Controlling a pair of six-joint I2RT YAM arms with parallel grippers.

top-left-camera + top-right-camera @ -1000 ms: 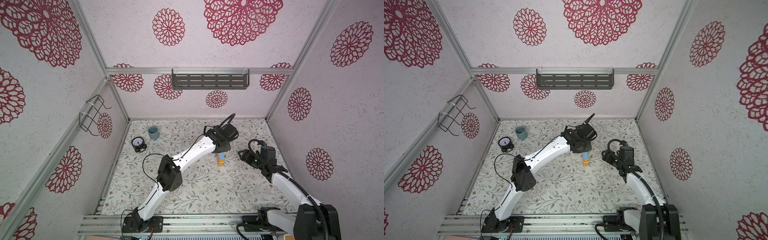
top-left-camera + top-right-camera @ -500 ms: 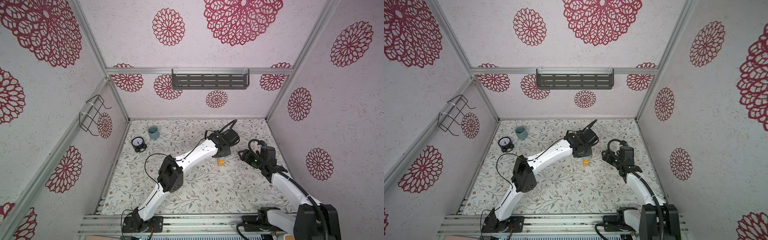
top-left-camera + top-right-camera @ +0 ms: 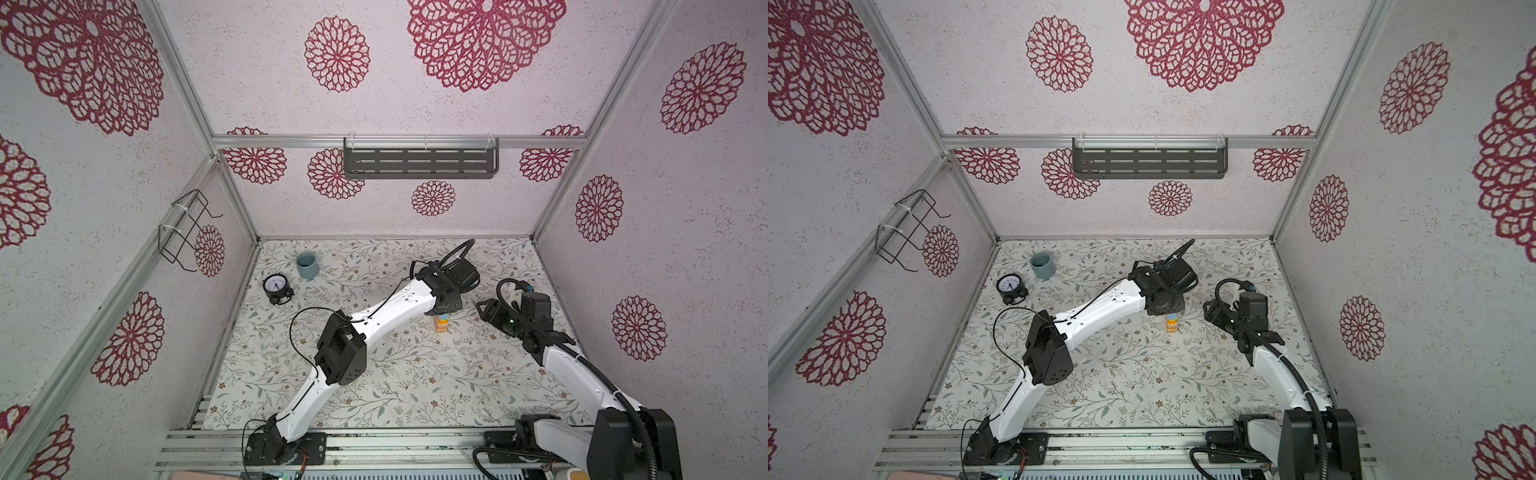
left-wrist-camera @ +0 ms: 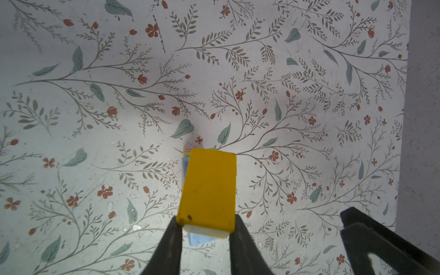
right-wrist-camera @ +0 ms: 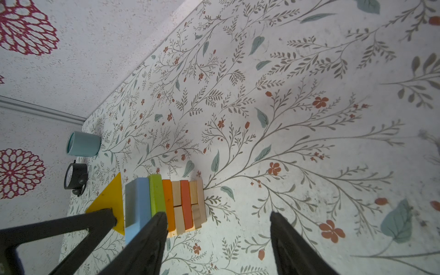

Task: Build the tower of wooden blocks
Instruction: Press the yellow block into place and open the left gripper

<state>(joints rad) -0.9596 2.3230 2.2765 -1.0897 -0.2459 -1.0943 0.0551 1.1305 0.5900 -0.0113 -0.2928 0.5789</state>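
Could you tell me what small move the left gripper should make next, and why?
Probably ease the left gripper straight down: its yellow triangular wooden block hangs over the tower's light blue top block, seemingly with a sliver of gap, so lowering should seat it before release.

Nothing legible anywhere: no text, label, brand or number. On the white dial of the round black alarm clock [image 3: 277, 285], only tiny dark marks around the rim (too small to read, in both top views and in the right wrist view alike). On the plain wooden cubes [image 5: 176, 192] low in the stack, no letter to make out from this side.
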